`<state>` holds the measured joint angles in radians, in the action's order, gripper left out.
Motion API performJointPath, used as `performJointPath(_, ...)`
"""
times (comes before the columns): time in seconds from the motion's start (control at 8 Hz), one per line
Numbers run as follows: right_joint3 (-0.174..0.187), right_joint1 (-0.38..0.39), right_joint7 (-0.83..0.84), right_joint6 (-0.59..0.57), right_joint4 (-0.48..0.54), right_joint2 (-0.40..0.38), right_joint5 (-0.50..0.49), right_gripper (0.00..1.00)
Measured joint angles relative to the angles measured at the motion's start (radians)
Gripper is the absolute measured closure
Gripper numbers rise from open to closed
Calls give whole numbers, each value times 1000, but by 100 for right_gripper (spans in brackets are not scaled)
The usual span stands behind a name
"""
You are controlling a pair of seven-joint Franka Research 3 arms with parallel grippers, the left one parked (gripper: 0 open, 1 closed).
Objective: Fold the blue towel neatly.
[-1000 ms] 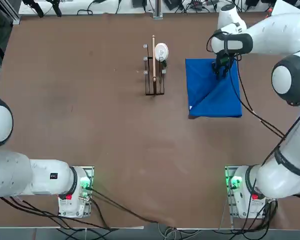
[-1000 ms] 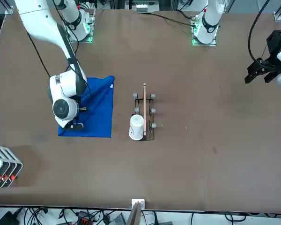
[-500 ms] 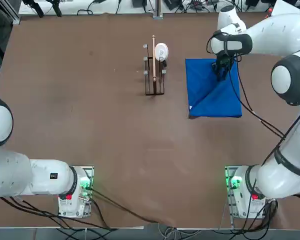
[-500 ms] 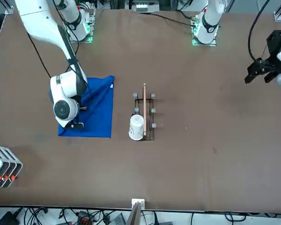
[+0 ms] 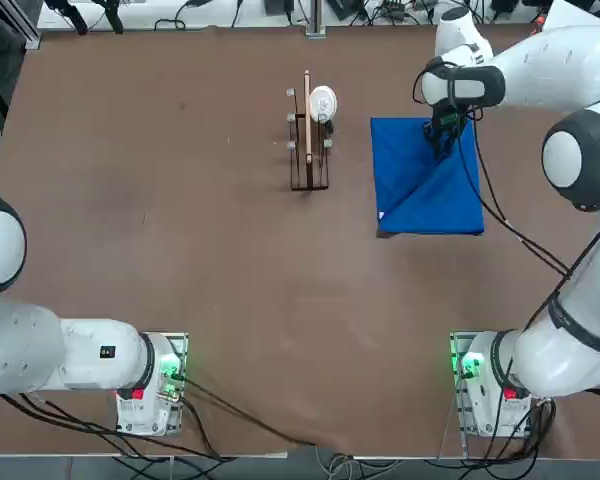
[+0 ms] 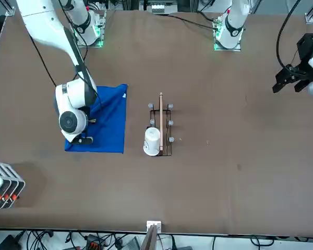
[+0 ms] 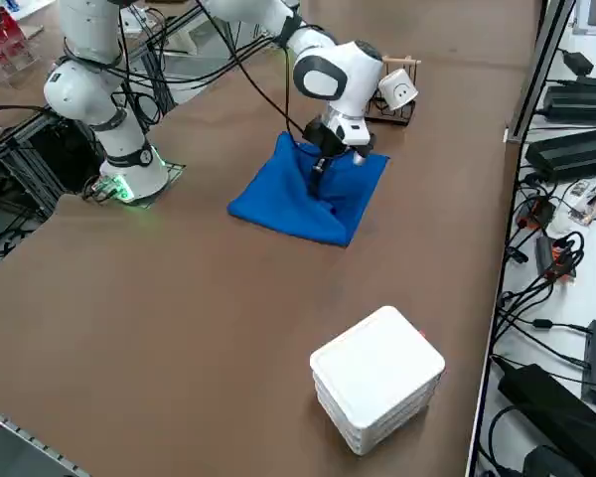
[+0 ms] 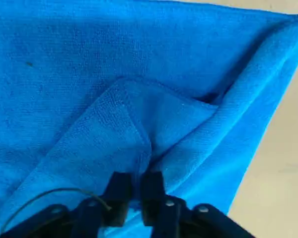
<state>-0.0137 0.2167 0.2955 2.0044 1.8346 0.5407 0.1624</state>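
One blue towel point(image 5: 425, 180) on the brown table point(image 5: 230, 260), lying just to the right of the small wire rack point(image 5: 309, 150) as seen from above, already partly doubled, with a diagonal crease running across. Small white tag at the near corner on the rack's side. Right gripper point(image 8: 134, 191) planted on the towel's far half, away from the rack, fingers point(image 8: 118, 193) drawn narrow and pinching a raised ridge of the cloth. Farther off, on the rack's far end, a white cup point(image 5: 322, 102).

Risks, as judged from here: pinch catching both layers rather than only the top one, so lifting drags the whole towel instead of folding it. Thin fold slipping free under a light grip, leaving a crooked edge. Wide sweep toward the rack possibly snagging cloth on the wire or nudging the cup. Uneven pull likely to deepen the diagonal crease rather than square the corners.
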Motion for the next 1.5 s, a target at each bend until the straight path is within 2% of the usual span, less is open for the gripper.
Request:
performJointPath(0.12, -1, 1, 0, 0, -2, 0, 0, 94)
performJointPath(0.25, -2, 2, 0, 0, -2, 0, 0, 98)
performJointPath(0.75, -5, 8, 22, 0, -12, -1, 0, 98)
performJointPath(1.5, -13, 78, 68, -15, -127, 0, -16, 98)
